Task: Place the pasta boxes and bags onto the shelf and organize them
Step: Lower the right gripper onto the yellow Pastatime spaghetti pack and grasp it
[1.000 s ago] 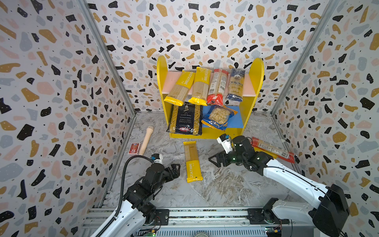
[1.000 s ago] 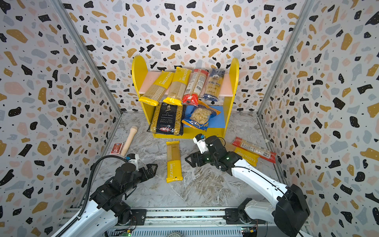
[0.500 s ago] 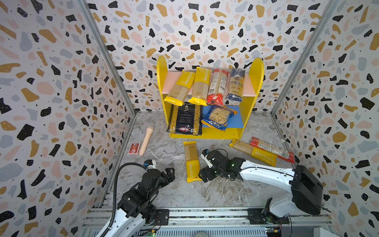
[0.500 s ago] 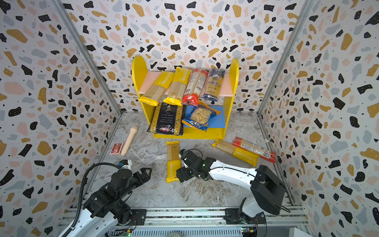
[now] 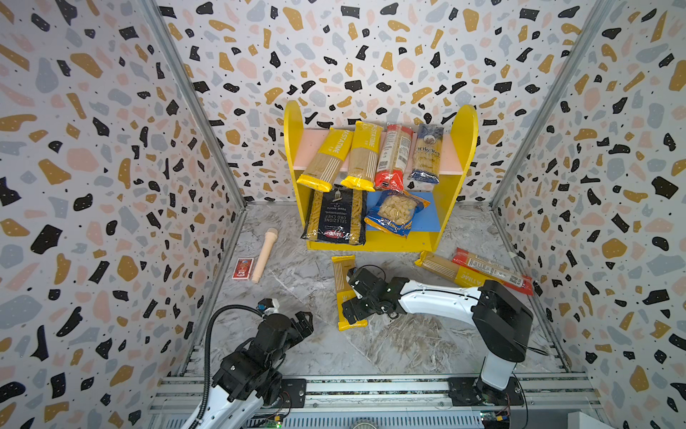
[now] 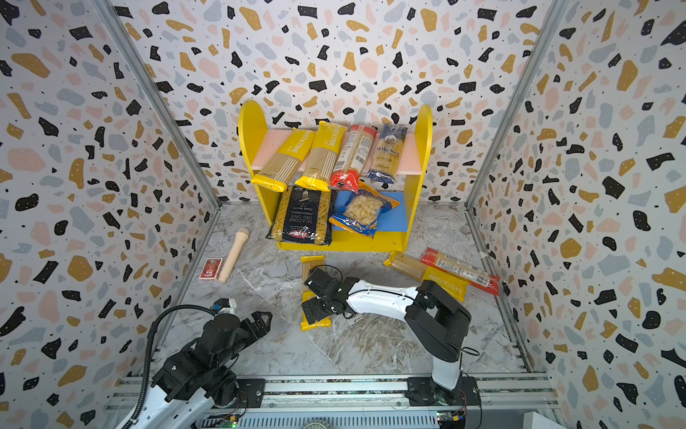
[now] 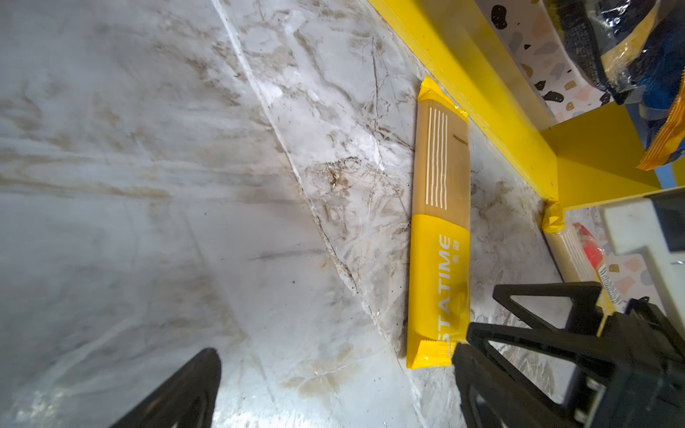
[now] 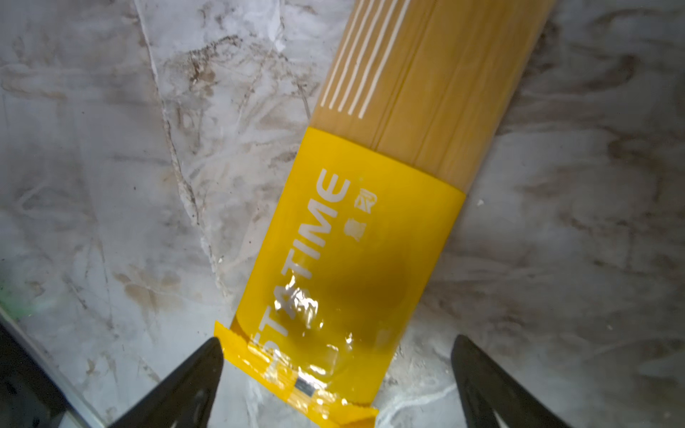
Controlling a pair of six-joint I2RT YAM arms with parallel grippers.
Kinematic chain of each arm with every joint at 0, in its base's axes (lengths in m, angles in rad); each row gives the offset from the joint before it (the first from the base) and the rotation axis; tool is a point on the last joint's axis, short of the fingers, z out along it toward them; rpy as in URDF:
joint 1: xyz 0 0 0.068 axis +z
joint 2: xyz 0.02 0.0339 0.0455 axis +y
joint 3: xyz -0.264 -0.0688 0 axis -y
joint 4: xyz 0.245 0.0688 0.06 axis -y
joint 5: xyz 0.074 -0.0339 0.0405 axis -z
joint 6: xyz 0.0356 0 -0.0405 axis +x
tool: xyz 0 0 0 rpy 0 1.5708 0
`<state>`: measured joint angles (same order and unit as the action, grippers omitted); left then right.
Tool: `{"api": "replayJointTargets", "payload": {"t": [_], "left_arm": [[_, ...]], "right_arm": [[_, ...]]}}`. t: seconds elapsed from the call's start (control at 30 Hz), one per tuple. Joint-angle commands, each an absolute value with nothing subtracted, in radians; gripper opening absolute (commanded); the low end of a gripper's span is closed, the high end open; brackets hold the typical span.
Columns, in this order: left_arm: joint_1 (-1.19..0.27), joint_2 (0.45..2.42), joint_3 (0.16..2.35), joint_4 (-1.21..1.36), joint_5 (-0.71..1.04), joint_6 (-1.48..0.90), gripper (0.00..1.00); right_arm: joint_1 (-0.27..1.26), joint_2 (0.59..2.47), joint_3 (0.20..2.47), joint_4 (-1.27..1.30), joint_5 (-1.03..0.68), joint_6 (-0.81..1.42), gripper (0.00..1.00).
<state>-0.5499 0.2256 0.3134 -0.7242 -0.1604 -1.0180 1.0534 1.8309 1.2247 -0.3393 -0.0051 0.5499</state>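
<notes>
On the marble floor in front of the shelf lies a yellow PASTATIME pack. My right gripper hangs low over its near end, open, one finger on either side. The left gripper is open over bare floor at the front left. Several packs lie on the pink upper board; a black penne bag and a blue-orange bag sit on the blue board. A yellow pack and a red pack lie at the right.
A beige wooden stick and a small red card box lie by the left wall. Terrazzo walls close in three sides. A metal rail carrying both arm bases runs along the front.
The right gripper has swung left and down from near the shelf's front to the floor pack, and its jaws have widened. The left arm has drawn back toward the front.
</notes>
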Motion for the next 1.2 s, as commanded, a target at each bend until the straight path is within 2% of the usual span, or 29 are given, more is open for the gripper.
{"api": "replayJointTargets", "payload": {"t": [0.0, 0.2, 0.7, 0.83, 1.03, 1.13, 1.17], "left_arm": [[-0.543, 0.177, 0.298, -0.75, -0.167, -1.057, 0.97], [-0.543, 0.095, 0.305, -0.799, -0.16, -1.074, 0.96], [-0.543, 0.078, 0.332, -0.805, -0.15, -1.055, 0.95], [-0.543, 0.072, 0.335, -0.809, -0.15, -1.052, 0.95], [-0.543, 0.072, 0.337, -0.807, -0.152, -1.048, 0.95], [-0.543, 0.075, 0.339, -0.802, -0.153, -1.046, 0.95], [-0.543, 0.076, 0.339, -0.8, -0.153, -1.046, 0.95]], "right_arm": [[1.068, 1.868, 1.294, -0.431, 0.044, 0.575, 0.97], [1.094, 1.942, 1.354, -0.477, 0.056, 0.598, 0.97], [1.14, 2.104, 1.485, -0.658, 0.162, 0.662, 0.96], [1.135, 2.081, 1.426, -0.631, 0.144, 0.671, 0.81], [1.111, 2.016, 1.327, -0.567, 0.11, 0.681, 0.26], [1.092, 1.967, 1.273, -0.52, 0.084, 0.691, 0.14], [1.084, 1.946, 1.245, -0.492, 0.071, 0.698, 0.13]]}}
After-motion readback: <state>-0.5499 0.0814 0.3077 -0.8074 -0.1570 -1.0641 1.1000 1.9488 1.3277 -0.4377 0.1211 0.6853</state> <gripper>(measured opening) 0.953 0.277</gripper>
